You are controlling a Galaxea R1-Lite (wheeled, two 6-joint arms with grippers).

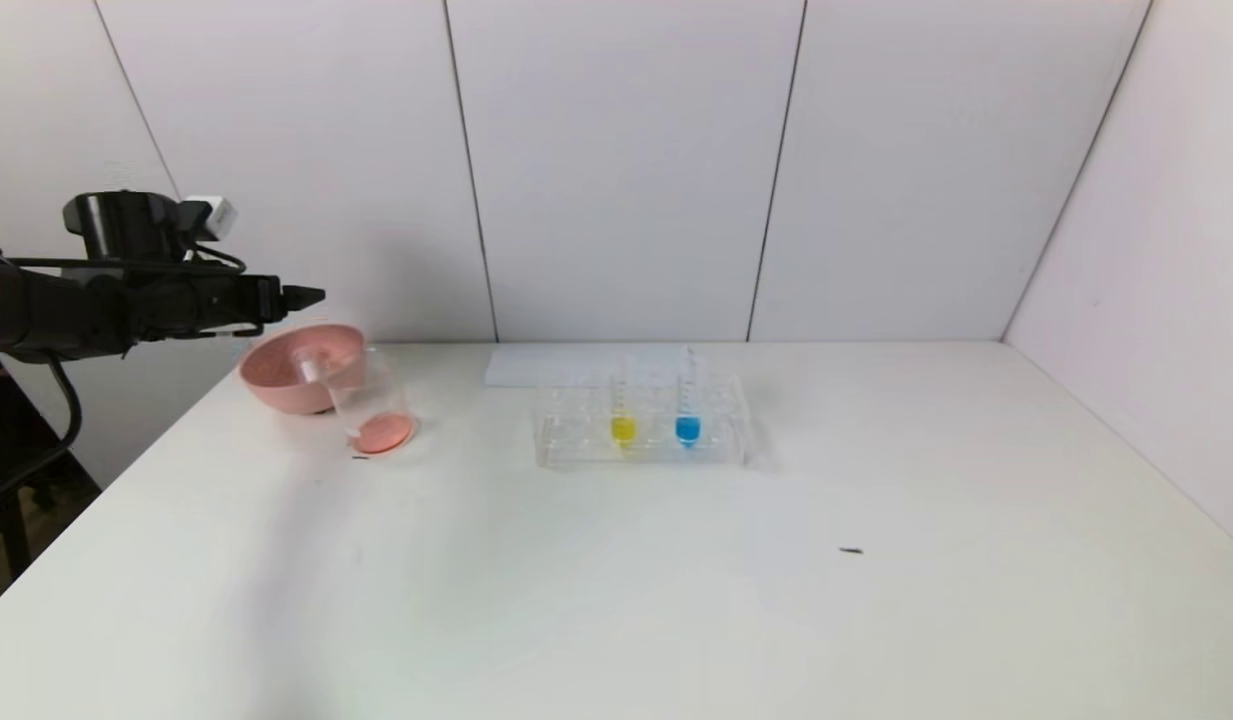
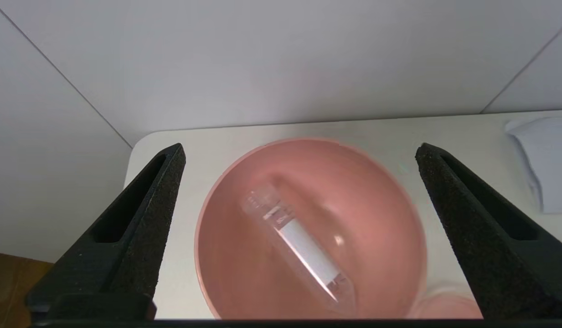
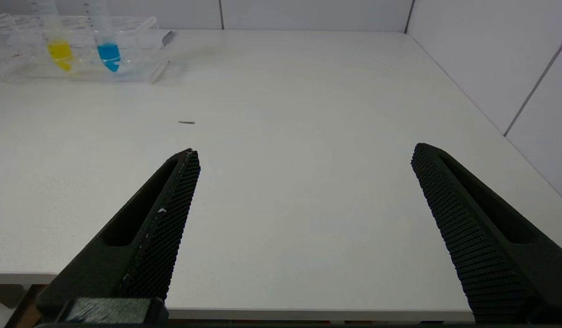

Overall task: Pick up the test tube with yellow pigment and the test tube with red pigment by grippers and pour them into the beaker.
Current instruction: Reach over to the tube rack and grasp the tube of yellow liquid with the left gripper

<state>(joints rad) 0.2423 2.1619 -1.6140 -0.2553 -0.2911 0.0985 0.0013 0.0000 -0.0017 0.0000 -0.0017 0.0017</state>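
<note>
The slim clear test tube with yellow pigment stands upright in the transparent plastic rack, well right of the empty, wide-open left gripper hovering above the pink bowl; the right gripper, also open, seems nearer.

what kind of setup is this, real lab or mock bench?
Likely a mock chemistry bench in a robot test cell: a bare white table walled by plain panels, a clear tube rack holding yellow and blue tubes, a beaker with red liquid, a pink bowl.

In a clear rack, yellow pigment and blue pigment are shown; red-orange liquid is seen below a pink bowl.
</note>
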